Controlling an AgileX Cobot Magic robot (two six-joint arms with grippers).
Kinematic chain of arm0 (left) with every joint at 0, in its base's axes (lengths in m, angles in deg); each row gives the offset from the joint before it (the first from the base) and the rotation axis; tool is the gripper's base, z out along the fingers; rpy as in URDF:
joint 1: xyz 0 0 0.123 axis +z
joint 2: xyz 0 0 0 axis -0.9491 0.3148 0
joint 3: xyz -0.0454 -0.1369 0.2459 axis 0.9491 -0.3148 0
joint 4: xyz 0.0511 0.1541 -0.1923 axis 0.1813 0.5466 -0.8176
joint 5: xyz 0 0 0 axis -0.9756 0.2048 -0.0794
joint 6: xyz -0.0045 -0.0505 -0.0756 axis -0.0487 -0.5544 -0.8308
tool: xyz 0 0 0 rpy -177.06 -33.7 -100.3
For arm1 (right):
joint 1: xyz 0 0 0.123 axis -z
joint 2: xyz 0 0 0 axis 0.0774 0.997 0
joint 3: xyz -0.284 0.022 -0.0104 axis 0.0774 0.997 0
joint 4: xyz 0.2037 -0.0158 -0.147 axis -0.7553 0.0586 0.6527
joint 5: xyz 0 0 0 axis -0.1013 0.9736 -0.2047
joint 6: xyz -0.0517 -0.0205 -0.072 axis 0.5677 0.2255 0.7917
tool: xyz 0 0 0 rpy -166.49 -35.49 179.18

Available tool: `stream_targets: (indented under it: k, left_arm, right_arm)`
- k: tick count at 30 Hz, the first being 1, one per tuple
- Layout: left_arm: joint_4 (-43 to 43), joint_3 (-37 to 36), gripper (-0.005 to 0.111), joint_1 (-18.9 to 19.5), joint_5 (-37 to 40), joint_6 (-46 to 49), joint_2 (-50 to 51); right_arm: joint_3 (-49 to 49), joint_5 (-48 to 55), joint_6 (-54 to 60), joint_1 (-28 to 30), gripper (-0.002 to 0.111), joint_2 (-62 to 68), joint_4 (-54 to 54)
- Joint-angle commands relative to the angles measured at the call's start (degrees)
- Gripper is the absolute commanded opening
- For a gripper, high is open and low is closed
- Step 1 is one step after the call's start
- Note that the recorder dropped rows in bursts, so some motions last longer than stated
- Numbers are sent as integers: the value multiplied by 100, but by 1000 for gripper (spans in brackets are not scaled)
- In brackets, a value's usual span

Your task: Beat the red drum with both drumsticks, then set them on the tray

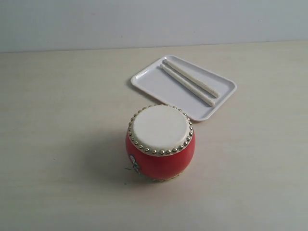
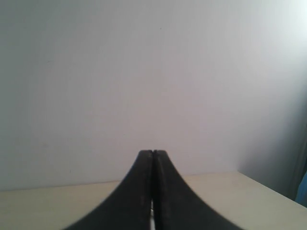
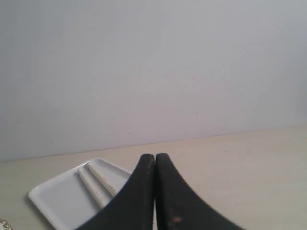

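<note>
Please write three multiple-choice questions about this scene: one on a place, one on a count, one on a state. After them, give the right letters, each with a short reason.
1. In the exterior view, where is the tray relative to the red drum?
A) behind it, toward the right
B) in front of it
C) underneath it

2. How many drumsticks lie on the tray?
A) none
B) one
C) two

3. In what state are the left hand and the right hand?
A) both shut, holding nothing
B) both wide open
C) each shut on a drumstick

Answers:
1 A: the tray sits farther back than the drum and to its right, apart from it.
2 C: two cream-white sticks lie side by side inside the rim.
3 A: in each wrist view the dark fingers meet with nothing between them.
</note>
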Motion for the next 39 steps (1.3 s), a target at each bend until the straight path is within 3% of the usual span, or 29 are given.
stream_targets:
  k: [1,8,39]
  left_arm:
    - [-40,-18,0,7,26,-2,-29]
    - [-40,-18,0,7,26,-2,-29]
    - [-40,-18,0,7,61,-18,-29]
  right_arm:
    - [26,-78,76,27,0,-38,62]
    - [26,-7,-1531,27,0,-38,1710]
    - [26,-16,-1676,27,0,-38,1694]
